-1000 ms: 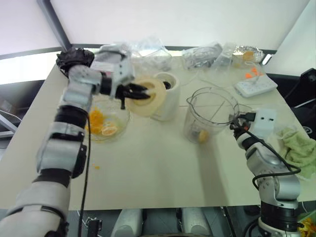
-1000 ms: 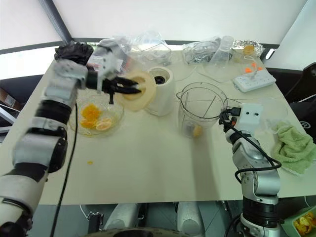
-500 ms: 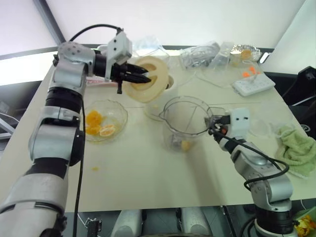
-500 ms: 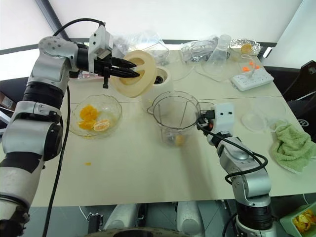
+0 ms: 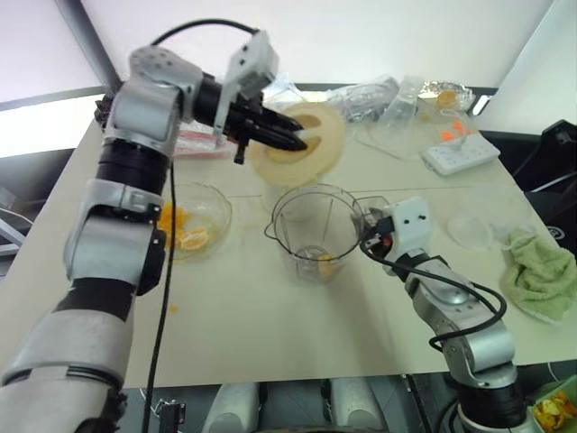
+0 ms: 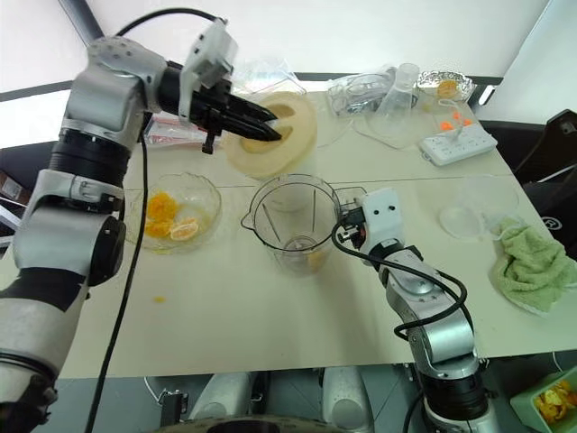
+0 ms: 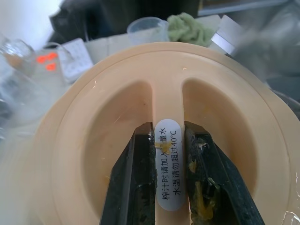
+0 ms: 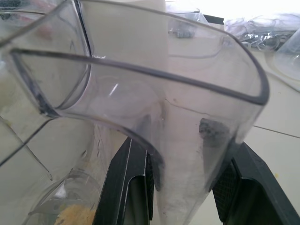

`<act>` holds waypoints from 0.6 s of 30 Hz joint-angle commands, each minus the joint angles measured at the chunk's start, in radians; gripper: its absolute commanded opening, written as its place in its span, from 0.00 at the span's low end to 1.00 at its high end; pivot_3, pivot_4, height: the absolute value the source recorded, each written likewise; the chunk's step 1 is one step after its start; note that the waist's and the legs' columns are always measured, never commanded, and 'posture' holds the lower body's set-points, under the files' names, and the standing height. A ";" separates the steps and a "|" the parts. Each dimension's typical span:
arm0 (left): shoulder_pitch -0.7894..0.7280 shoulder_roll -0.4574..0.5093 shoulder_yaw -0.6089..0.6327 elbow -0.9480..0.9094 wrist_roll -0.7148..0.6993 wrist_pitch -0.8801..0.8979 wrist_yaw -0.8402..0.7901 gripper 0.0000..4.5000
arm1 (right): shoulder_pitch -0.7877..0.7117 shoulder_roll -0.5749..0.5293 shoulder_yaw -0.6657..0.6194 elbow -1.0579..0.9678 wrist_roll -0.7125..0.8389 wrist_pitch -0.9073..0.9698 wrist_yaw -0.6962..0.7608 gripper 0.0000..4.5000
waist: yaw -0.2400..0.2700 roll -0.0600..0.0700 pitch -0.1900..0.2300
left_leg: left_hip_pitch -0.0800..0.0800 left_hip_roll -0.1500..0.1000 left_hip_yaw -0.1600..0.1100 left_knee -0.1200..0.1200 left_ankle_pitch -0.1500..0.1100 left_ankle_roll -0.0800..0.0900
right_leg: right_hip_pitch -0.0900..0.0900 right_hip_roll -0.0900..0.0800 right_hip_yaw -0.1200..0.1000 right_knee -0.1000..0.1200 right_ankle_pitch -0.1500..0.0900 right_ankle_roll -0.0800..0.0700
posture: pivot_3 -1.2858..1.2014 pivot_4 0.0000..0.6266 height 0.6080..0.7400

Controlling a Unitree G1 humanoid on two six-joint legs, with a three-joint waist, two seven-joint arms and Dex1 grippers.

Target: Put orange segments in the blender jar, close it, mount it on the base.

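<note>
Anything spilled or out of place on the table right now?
A small orange scrap lies loose on the table, in front of the glass bowl. Orange pulp is also smeared on the left gripper's fingers. Otherwise nothing stands out.

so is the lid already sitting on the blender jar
No, the left gripper holds the lid by its centre bar in the air above the blender jar, whose mouth is open.

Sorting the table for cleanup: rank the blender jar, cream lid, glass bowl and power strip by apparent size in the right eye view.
1. blender jar
2. cream lid and glass bowl, too alike to rank; the lid is raised nearer the camera
3. power strip
</note>
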 commanded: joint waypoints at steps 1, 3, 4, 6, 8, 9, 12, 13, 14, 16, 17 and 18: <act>-0.020 -0.008 -0.035 -0.082 -0.001 0.031 -0.017 0.06 | -0.008 0.005 0.002 0.010 -0.036 -0.022 -0.002 0.22 | 0.000 0.000 0.000 | 0.000 0.000 0.000 0.000 0.000 0.000 | 0.000 0.000 0.000 0.000 0.000 0.000 | 0.52 0.24 1.00; -0.008 -0.017 -0.067 -0.120 0.001 0.051 -0.030 0.06 | -0.005 0.020 -0.006 0.011 -0.030 -0.018 -0.005 0.22 | 0.000 0.000 0.000 | 0.000 0.001 0.000 0.000 0.000 0.000 | 0.000 0.000 0.000 0.000 0.000 0.000 | 0.52 0.24 1.00; 0.001 -0.020 -0.086 -0.144 -0.006 0.056 -0.033 0.06 | -0.003 0.033 -0.014 0.010 -0.020 -0.011 -0.010 0.22 | 0.000 0.000 0.000 | 0.000 0.001 0.000 0.000 0.000 0.000 | 0.000 0.001 0.000 0.000 0.000 0.000 | 0.52 0.24 1.00; 0.023 -0.023 -0.121 -0.186 -0.014 0.051 -0.036 0.06 | -0.001 0.051 -0.023 0.007 -0.014 -0.001 -0.015 0.22 | 0.000 0.000 0.000 | 0.000 0.001 0.000 0.000 0.000 0.000 | 0.000 0.001 0.000 0.000 0.000 0.000 | 0.52 0.24 1.00; 0.033 -0.025 -0.140 -0.208 -0.020 0.055 -0.036 0.06 | 0.002 0.054 -0.021 0.005 -0.026 0.003 -0.014 0.22 | 0.000 0.000 0.000 | 0.000 0.002 0.000 0.000 0.000 0.000 | 0.000 0.001 0.001 0.000 0.000 -0.001 | 0.52 0.24 1.00; 0.035 -0.028 -0.145 -0.215 -0.025 0.061 -0.036 0.06 | 0.004 0.055 -0.019 0.003 -0.031 0.003 -0.013 0.22 | 0.000 0.000 0.000 | 0.000 0.002 0.000 0.000 0.000 0.000 | 0.000 0.002 0.001 0.000 0.001 -0.002 | 0.52 0.24 1.00; 0.037 -0.040 -0.160 -0.231 -0.038 0.079 -0.036 0.06 | 0.010 0.063 -0.022 -0.006 -0.035 0.007 -0.018 0.22 | 0.000 0.000 0.000 | 0.001 0.003 0.000 0.000 0.000 0.000 | 0.000 0.003 0.001 0.000 0.001 -0.002 | 0.52 0.24 1.00; 0.038 -0.044 -0.164 -0.239 -0.046 0.094 -0.036 0.06 | 0.013 0.065 -0.025 -0.009 -0.035 0.007 -0.020 0.22 | 0.000 0.000 0.000 | 0.001 0.003 0.000 0.000 0.000 0.000 | 0.000 0.003 0.001 0.000 0.001 -0.002 | 0.52 0.24 1.00; 0.040 -0.046 -0.168 -0.247 -0.051 0.103 -0.036 0.06 | 0.015 0.067 -0.027 -0.010 -0.036 0.008 -0.022 0.22 | 0.000 0.000 0.000 | 0.001 0.003 0.000 0.000 0.000 0.000 | 0.000 0.003 0.001 0.000 0.001 -0.002 | 0.52 0.24 1.00; 0.046 -0.045 -0.176 -0.261 -0.058 0.110 -0.036 0.06 | 0.015 0.070 -0.028 -0.011 -0.038 0.008 -0.024 0.22 | 0.000 0.000 0.000 | 0.001 0.003 0.000 0.000 0.000 0.000 | 0.000 0.003 0.001 0.000 0.001 -0.002 | 0.52 0.24 1.00; 0.051 -0.042 -0.183 -0.270 -0.067 0.112 -0.036 0.06 | 0.014 0.072 -0.028 -0.011 -0.039 0.008 -0.025 0.22 | 0.000 0.000 0.000 | 0.001 0.003 0.000 0.000 0.000 0.000 | 0.000 0.003 0.001 0.000 0.001 -0.002 | 0.52 0.24 1.00; 0.054 -0.040 -0.188 -0.279 -0.073 0.117 -0.036 0.06 | 0.014 0.073 -0.030 -0.011 -0.039 0.008 -0.026 0.22 | 0.000 0.000 0.000 | 0.001 0.003 0.000 0.000 0.000 0.000 | 0.000 0.003 0.001 0.000 0.001 -0.003 | 0.52 0.24 1.00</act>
